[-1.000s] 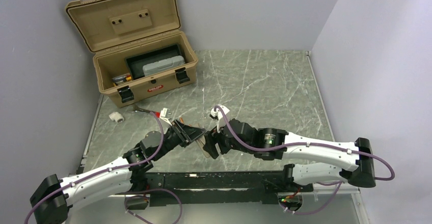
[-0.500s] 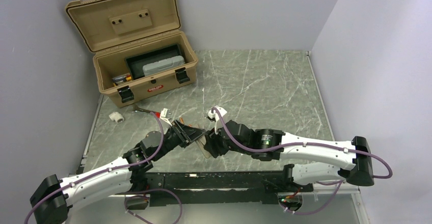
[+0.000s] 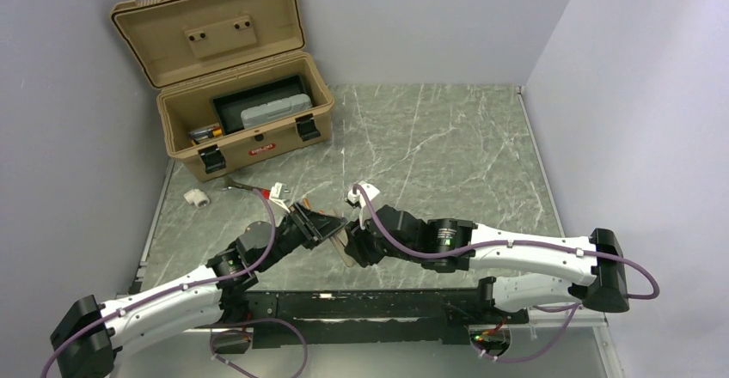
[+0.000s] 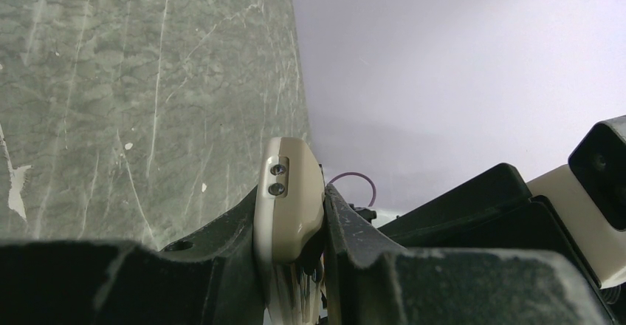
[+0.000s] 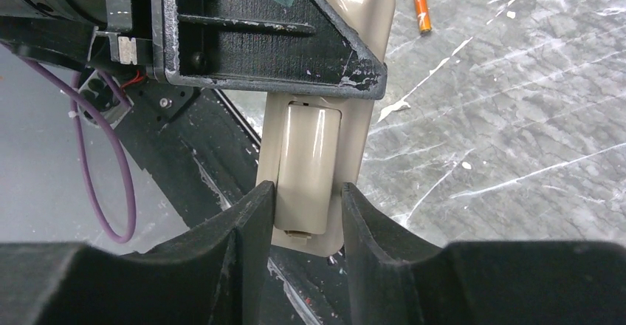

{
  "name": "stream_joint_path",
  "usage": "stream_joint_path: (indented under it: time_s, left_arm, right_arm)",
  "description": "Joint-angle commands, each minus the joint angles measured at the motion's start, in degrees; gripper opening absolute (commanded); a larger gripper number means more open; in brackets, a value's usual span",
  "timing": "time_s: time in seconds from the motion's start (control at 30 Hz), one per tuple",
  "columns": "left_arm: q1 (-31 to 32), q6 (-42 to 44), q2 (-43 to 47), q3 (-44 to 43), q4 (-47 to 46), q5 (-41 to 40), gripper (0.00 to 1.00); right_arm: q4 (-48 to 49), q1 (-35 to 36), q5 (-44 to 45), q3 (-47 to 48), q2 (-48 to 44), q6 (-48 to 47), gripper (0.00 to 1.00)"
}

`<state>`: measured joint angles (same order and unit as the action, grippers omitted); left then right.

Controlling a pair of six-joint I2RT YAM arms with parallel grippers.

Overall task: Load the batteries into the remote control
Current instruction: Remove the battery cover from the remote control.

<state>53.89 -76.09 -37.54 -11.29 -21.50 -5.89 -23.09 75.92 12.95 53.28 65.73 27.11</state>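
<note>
At 10 o'clock on the bench (image 3: 447, 137), the open tan toolbox (image 3: 279, 138) bears a red label (image 3: 256, 149), too small to read. Its black tray (image 3: 222, 102) holds a grey case (image 3: 275, 113). Near 6 o'clock the left pincer (image 4: 289, 218) pinches the remote control (image 4: 291, 181). The right pincer (image 5: 306, 196) flanks its raised back panel, and I cannot tell whether it grips. Two batteries lie on the bench.

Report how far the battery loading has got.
Done: the left hand has the remote control clamped, its back turned toward the right hand. In hand: the right hand straddles the battery cover, which looks still in place. Left: open it and fit the cells. Two batteries lie loose on the table, and neither hand holds one.
</note>
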Motion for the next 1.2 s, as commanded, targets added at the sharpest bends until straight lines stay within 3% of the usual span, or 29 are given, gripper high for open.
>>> stream_joint_path:
  time_s: [0.0, 0.3, 0.57, 0.87, 1.17]
  left_arm:
    - [0.2, -0.3, 0.6, -2.0, -2.0, -0.5, 0.00]
    - [0.2, 0.2, -0.1, -2.4, -1.1, -0.8, 0.00]
    - [0.2, 1.9, 1.9, -3.7, 5.3, -3.8, 0.00]
    - [0.2, 4.1, 9.2, -6.8, 24.4, -9.9, 0.00]
    - [0.2, 6.3, 21.7, -9.6, 42.0, -16.0, 0.00]
  right_arm:
    - [-0.2, 0.4, -0.1, 0.7, -0.1, 0.0, 0.39]
    - [-1.2, 0.5, -1.4, 1.6, 0.5, -0.7, 0.27]
    - [-2.4, 0.5, -2.0, 2.0, -0.2, 0.1, 0.25]
    - [-4.2, -1.3, 9.7, -2.6, -7.5, 7.4, 0.19]
    - [4.1, -8.6, 9.1, -13.2, -3.2, 6.3, 0.17]
